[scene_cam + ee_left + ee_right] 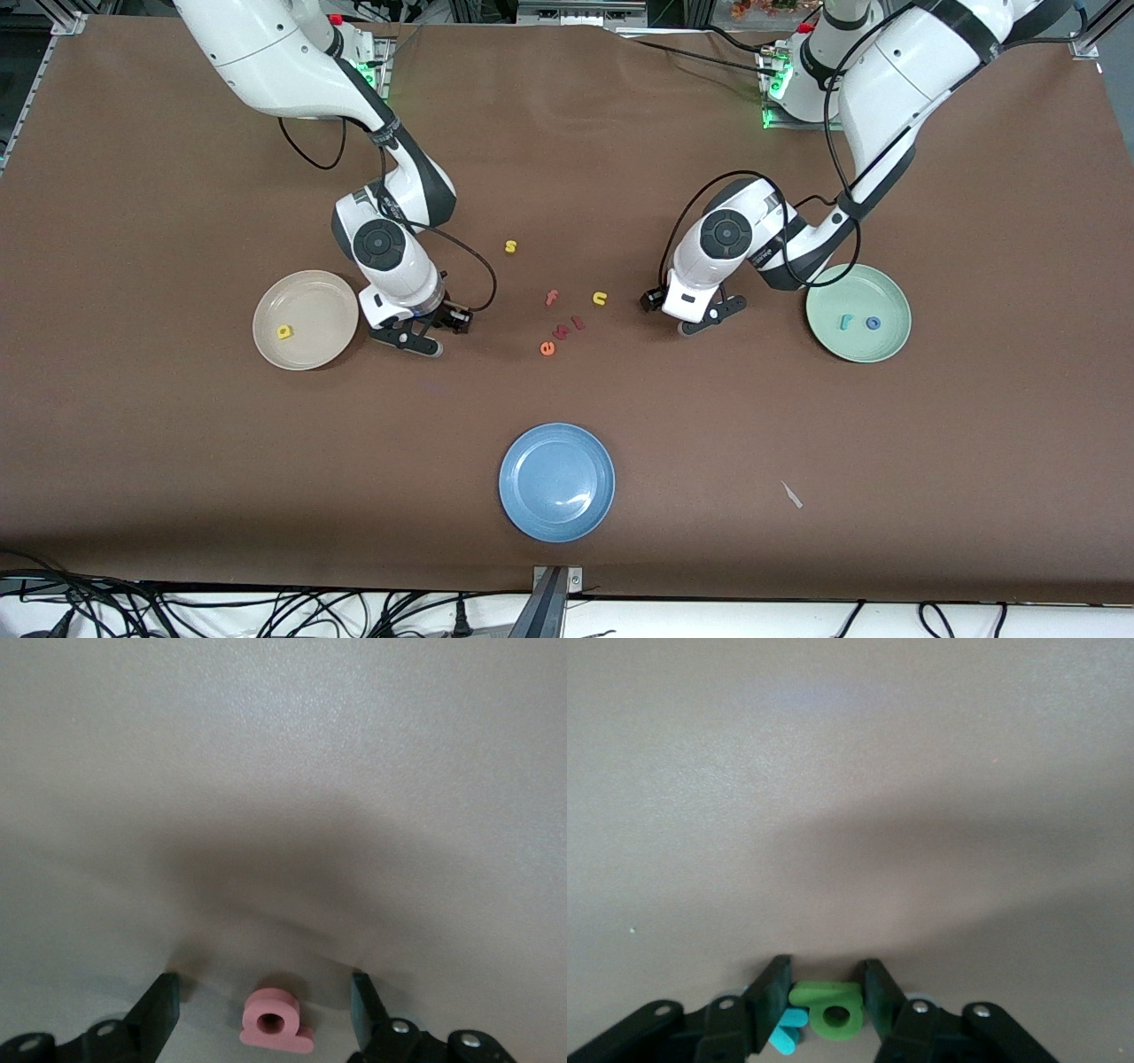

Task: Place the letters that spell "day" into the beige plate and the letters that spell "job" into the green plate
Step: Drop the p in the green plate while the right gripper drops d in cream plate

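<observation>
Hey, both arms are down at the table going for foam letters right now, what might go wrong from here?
1. The right pincer is closing on the green d with the teal y touching it beside one finger; the y may get dragged or knocked aside.
2. The left pincer stands open around the pink b, which lies flat on the table; the fingers may slide over it or tip it rather than grip it.
</observation>
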Action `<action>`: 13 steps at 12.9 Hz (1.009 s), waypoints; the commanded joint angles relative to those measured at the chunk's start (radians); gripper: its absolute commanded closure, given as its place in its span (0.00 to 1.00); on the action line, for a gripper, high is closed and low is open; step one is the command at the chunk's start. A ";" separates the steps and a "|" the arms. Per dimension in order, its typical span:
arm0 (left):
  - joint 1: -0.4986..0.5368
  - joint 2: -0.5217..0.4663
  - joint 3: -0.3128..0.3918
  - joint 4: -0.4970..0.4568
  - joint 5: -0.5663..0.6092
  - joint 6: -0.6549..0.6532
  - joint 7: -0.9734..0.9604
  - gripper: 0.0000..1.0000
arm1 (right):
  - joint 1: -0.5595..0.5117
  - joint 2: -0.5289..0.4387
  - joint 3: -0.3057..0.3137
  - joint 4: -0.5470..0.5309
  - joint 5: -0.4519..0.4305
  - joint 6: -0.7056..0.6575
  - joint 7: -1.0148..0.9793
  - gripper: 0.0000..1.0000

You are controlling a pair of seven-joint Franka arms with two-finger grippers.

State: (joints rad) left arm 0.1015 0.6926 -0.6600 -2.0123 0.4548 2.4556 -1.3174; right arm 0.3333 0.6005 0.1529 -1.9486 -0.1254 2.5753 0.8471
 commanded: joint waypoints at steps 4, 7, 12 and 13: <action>-0.026 0.005 -0.003 0.007 0.016 -0.007 -0.040 0.35 | 0.009 -0.010 -0.006 -0.038 -0.017 0.005 0.015 0.80; -0.026 0.007 -0.003 0.007 0.016 -0.007 -0.037 0.68 | -0.003 -0.062 -0.006 -0.036 -0.016 -0.035 -0.013 0.80; -0.009 -0.001 -0.003 0.012 0.016 -0.010 -0.025 0.95 | -0.141 -0.221 -0.006 -0.029 -0.014 -0.295 -0.349 0.79; -0.005 -0.007 -0.004 0.030 0.016 -0.027 -0.023 0.98 | -0.173 -0.251 -0.006 -0.036 -0.016 -0.349 -0.423 0.79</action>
State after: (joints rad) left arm 0.0816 0.6880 -0.6693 -2.0014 0.4547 2.4531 -1.3375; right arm 0.2273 0.4287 0.1370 -1.9488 -0.1329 2.3073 0.5533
